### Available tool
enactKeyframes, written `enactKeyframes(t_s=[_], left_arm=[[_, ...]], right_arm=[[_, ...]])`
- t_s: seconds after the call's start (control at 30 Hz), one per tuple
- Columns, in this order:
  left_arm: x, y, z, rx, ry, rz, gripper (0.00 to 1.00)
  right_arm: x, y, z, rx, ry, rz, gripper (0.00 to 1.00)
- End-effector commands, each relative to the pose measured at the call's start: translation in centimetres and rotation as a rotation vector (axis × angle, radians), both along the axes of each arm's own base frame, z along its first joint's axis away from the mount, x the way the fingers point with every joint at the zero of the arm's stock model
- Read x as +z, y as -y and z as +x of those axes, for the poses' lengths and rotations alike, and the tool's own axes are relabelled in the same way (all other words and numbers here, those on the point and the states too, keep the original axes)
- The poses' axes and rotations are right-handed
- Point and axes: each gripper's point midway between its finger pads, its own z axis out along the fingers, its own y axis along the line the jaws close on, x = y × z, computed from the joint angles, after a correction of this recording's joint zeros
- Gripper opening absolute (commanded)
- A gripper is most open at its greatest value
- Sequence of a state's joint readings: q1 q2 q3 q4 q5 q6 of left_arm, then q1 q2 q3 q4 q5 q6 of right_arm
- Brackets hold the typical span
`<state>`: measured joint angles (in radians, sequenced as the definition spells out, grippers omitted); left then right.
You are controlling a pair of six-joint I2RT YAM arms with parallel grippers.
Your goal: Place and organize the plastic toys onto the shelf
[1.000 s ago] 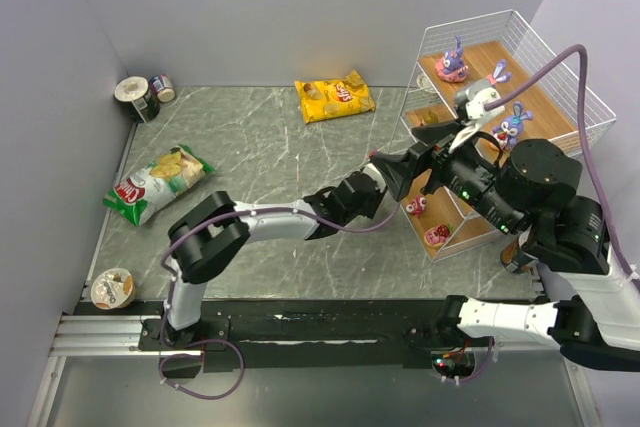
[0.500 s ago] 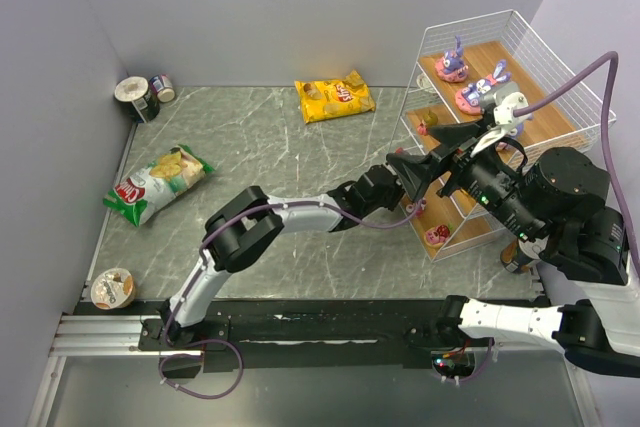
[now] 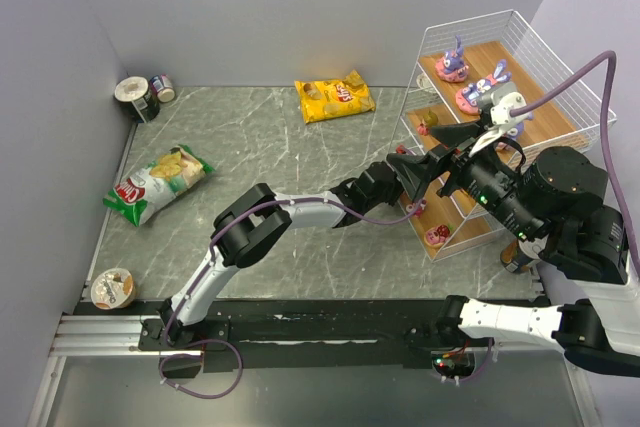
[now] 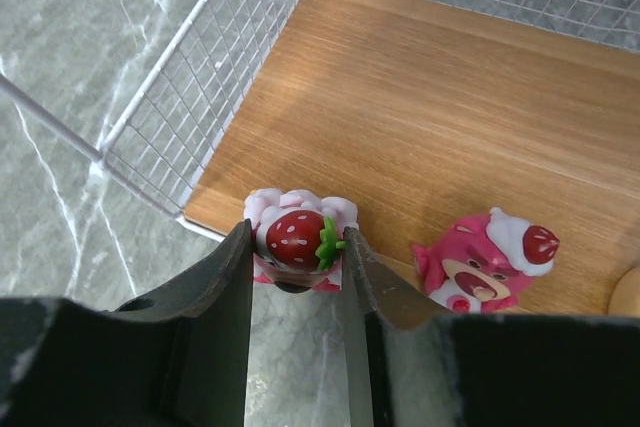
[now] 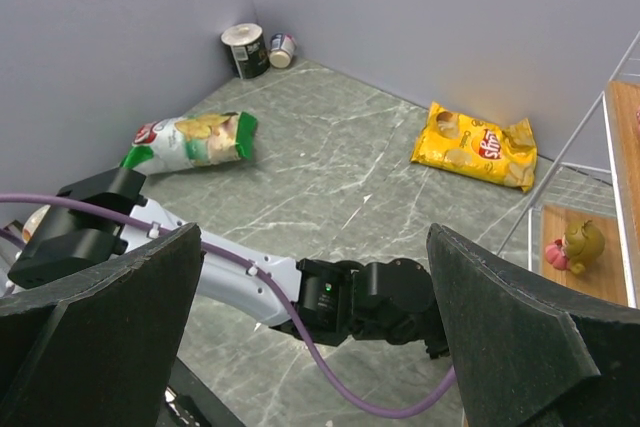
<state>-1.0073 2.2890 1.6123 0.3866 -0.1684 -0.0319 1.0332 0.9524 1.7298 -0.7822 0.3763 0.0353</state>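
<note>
A strawberry-topped pink cake toy (image 4: 297,243) sits between the fingers of my left gripper (image 4: 298,252), which is shut on it at the front edge of the shelf's (image 4: 430,97) lowest wooden board. A pink bear toy (image 4: 486,262) stands on that board just to the right. From above, the left arm (image 3: 365,192) reaches to the shelf (image 3: 548,112), where two purple bunnies (image 3: 452,65) (image 3: 481,93) stand on the top board and pink toys (image 3: 437,235) on the lowest. My right gripper (image 3: 432,155) hangs open and empty above the left wrist (image 5: 375,302).
A yellow snack bag (image 3: 335,99) lies at the back and a green one (image 3: 158,183) at the left. Two cans (image 3: 136,97) stand in the far left corner, and a cup (image 3: 112,288) near the left front. A small toy (image 5: 578,244) stands on the middle board.
The left arm has stretched right, carrying the cake toy to the shelf's lowest board. The right gripper has barely moved, still open.
</note>
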Motion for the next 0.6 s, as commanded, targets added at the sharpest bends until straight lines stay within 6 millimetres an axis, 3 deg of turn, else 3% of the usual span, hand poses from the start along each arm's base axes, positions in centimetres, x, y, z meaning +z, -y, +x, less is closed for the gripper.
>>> enactKeyframes(t_s=[0.0,0.33,0.43,0.57], left_arm=[[3.6,1.9,0.7,-0.051,0.100,-0.080,0.01],[2.8,2.3,1.4,-0.093,0.109,-0.082,0.04],[2.3,2.3,1.6,-0.095,0.113,-0.067,0.14],[2.0,2.4,1.7,-0.092,0.114,-0.054,0.38]], right_arm=[[1.1,0.5,0.2,-0.023,0.008,0.023,1.00],[1.2,0.7,0.1,-0.032,-0.008,0.043,1.00],[1.2,0.6,0.1,-0.030,-0.009,0.042,1.00],[1.2,0.5,0.2,-0.031,-0.006,0.038,1.00]])
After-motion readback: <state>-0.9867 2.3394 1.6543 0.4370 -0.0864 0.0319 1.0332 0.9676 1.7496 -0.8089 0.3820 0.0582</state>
